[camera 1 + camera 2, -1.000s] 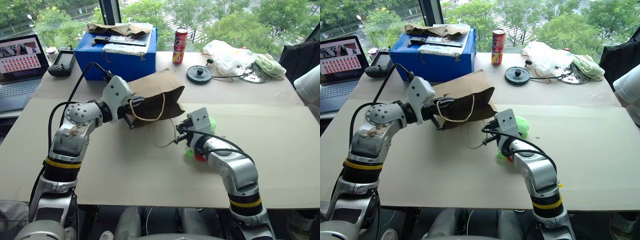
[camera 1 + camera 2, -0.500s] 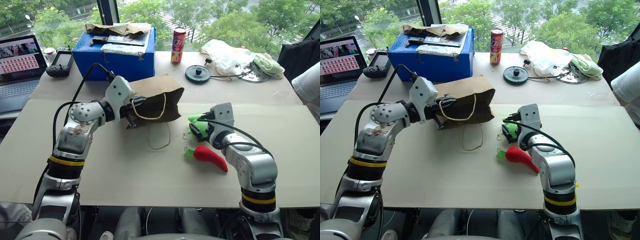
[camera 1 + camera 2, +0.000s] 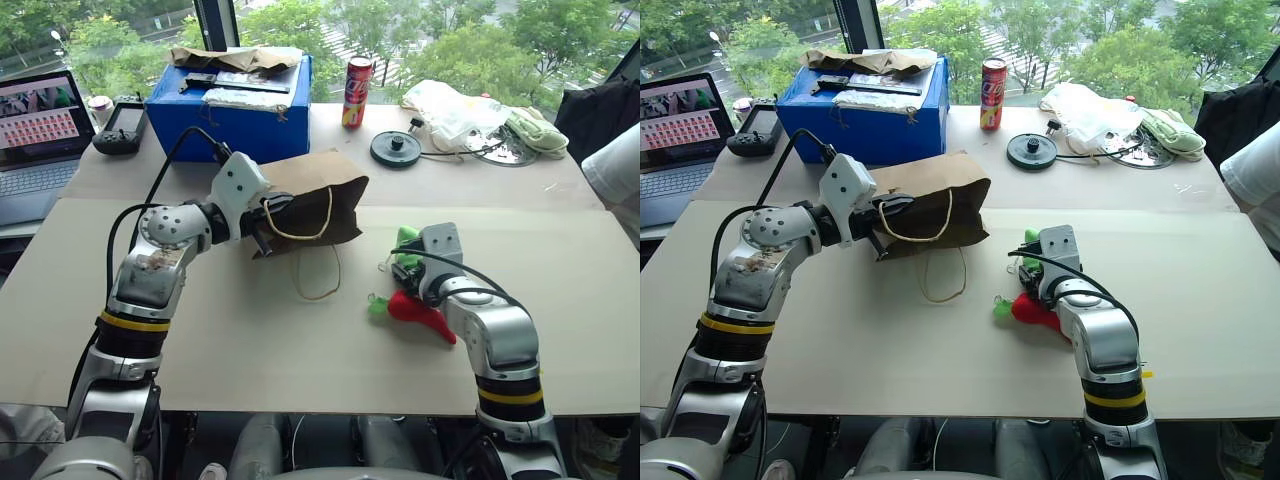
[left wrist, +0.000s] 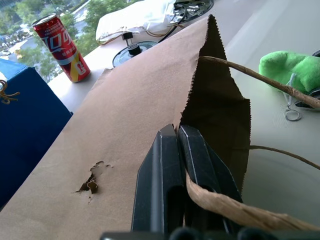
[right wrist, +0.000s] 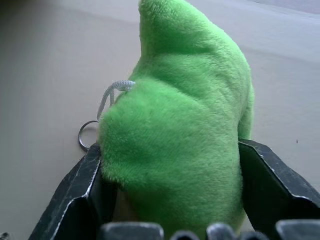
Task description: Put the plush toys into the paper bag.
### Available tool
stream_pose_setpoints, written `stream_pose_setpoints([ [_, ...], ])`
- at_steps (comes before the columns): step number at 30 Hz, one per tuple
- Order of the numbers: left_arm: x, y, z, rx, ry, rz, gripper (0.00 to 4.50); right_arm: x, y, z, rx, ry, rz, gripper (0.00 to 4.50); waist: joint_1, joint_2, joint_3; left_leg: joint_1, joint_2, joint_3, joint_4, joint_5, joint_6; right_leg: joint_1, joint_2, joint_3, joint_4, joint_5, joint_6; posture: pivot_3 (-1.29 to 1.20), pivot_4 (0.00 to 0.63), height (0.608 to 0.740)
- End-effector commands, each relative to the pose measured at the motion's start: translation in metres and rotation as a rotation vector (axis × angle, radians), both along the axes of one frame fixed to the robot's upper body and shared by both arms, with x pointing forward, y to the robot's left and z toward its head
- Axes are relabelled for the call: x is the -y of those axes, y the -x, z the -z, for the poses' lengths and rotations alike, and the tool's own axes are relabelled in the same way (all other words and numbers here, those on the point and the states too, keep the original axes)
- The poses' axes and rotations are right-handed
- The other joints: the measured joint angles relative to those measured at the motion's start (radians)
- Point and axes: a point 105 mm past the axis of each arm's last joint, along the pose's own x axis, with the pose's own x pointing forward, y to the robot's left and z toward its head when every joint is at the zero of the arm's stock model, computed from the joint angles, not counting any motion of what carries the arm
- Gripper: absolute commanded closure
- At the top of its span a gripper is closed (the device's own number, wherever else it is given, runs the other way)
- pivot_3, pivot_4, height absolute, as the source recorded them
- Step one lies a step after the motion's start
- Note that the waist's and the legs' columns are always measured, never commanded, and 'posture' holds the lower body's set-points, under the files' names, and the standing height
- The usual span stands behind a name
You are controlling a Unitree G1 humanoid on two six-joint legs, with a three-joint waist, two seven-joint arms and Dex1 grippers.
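With my left hand [image 4: 176, 150] clamped on the bag [image 3: 315, 195] rim, my right hand [image 5: 170, 200] had swung to the green toy [image 5: 180, 125] at three o'clock of the bag and straddled it, chili [image 3: 420, 312] beside, neither bagged.

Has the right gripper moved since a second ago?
Yes. The right gripper has swung away from the paper bag, to the right, and now straddles the green plush toy beside the red chili.
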Motion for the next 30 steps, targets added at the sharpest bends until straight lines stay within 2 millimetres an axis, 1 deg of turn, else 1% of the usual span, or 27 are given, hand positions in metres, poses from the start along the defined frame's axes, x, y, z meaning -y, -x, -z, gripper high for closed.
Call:
stream_pose_setpoints([
  [1,0.003,0.003,-0.013,0.064,0.005,0.016,4.50,-0.013,0.003,0.009,-0.038,-0.027,-0.051,2.46,-0.003,0.000,0.000,0.000,0.000,0.000,0.000,0.000,0.000,0.000,0.000,0.000,0.000,0.000,0.000,0.00,0.150,0.739],
  [2,0.003,0.003,-0.012,0.062,0.001,0.018,4.50,-0.014,0.003,0.009,-0.035,-0.034,-0.051,2.69,-0.003,0.000,0.000,0.000,0.000,0.000,0.000,0.000,0.000,0.000,0.001,0.000,0.000,0.000,0.000,0.00,0.150,0.739],
  [4,0.004,0.003,-0.011,0.060,-0.001,0.022,4.50,-0.013,0.004,0.009,-0.034,-0.037,-0.046,3.43,-0.003,0.000,0.000,0.000,0.001,0.000,0.000,0.000,0.000,0.000,0.001,0.000,0.000,0.000,0.000,0.00,0.150,0.739],
  [7,0.006,0.003,-0.013,0.062,0.007,0.026,4.50,-0.014,0.004,0.007,-0.023,-0.039,-0.050,3.43,-0.002,0.000,0.000,0.001,0.001,0.000,0.000,0.000,0.000,0.000,0.001,0.000,0.000,0.000,0.000,0.00,0.150,0.739],
  [8,0.006,0.002,-0.014,0.061,0.011,0.027,4.50,-0.014,0.003,0.003,-0.004,-0.041,-0.053,3.43,-0.002,0.000,0.000,0.001,0.001,0.000,0.000,0.000,0.000,0.000,0.001,0.000,0.000,0.000,0.000,0.00,0.150,0.739],
  [13,0.007,0.001,-0.015,0.056,0.020,0.028,4.50,-0.017,0.001,-0.021,0.107,-0.049,-0.096,3.43,-0.003,0.000,0.000,0.001,0.001,0.000,0.000,0.000,0.000,0.000,0.001,0.001,0.000,0.000,0.000,0.00,0.150,0.739],
  [14,0.007,0.001,-0.015,0.053,0.023,0.028,4.50,-0.021,0.003,-0.033,0.148,-0.056,-0.143,3.43,-0.003,0.000,0.000,0.001,0.001,0.000,0.000,0.000,0.000,0.000,0.001,0.001,0.000,0.000,0.000,0.00,0.150,0.739],
  [15,0.007,0.001,-0.015,0.052,0.025,0.028,4.50,-0.029,0.009,-0.046,0.182,-0.089,-0.221,3.43,-0.002,0.000,0.000,0.001,0.001,0.000,0.000,0.000,0.000,0.000,0.001,0.001,0.000,0.000,0.000,0.00,0.150,0.739],
  [16,0.008,0.001,-0.014,0.057,0.016,0.030,4.50,-0.038,0.018,-0.056,0.199,-0.106,-0.309,3.43,-0.001,0.000,0.000,0.000,0.001,0.000,0.000,0.000,0.000,-0.001,0.001,0.001,0.000,0.000,0.000,0.00,0.150,0.739],
  [19,0.008,0.000,-0.013,0.059,0.005,0.032,4.50,-0.058,0.043,-0.066,0.179,-0.147,-0.490,3.43,0.001,0.001,0.000,-0.002,0.001,0.000,-0.001,0.000,0.000,-0.003,0.000,0.001,0.000,0.000,0.000,0.00,0.150,0.739],
  [22,0.008,0.000,-0.012,0.056,0.008,0.034,4.50,-0.079,0.058,-0.076,0.163,-0.213,-0.599,3.43,0.002,0.001,0.000,-0.003,0.001,-0.001,-0.001,0.000,0.000,-0.003,0.000,0.000,-0.001,0.000,0.000,0.00,0.150,0.739],
  [25,0.009,0.001,-0.011,0.052,0.017,0.039,4.50,-0.096,0.061,-0.082,0.161,-0.292,-0.644,3.43,0.002,0.001,0.000,-0.003,0.001,-0.001,0.000,0.000,0.000,-0.003,0.000,0.000,0.000,0.000,0.000,0.00,0.150,0.739],
  [28,0.010,0.003,-0.010,0.047,0.030,0.047,4.50,-0.101,0.048,-0.072,0.120,-0.341,-0.572,3.43,0.003,0.001,0.000,-0.003,0.000,-0.001,0.000,0.000,0.000,-0.003,0.000,0.000,0.000,0.000,0.000,0.00,0.150,0.739],
  [30,0.011,0.004,-0.012,0.045,0.048,0.052,4.50,-0.104,0.041,-0.069,0.110,-0.362,-0.540,3.43,0.003,0.001,0.000,-0.003,0.000,-0.001,0.000,0.000,0.000,-0.003,0.000,0.000,0.000,0.000,0.000,0.00,0.150,0.739],
])
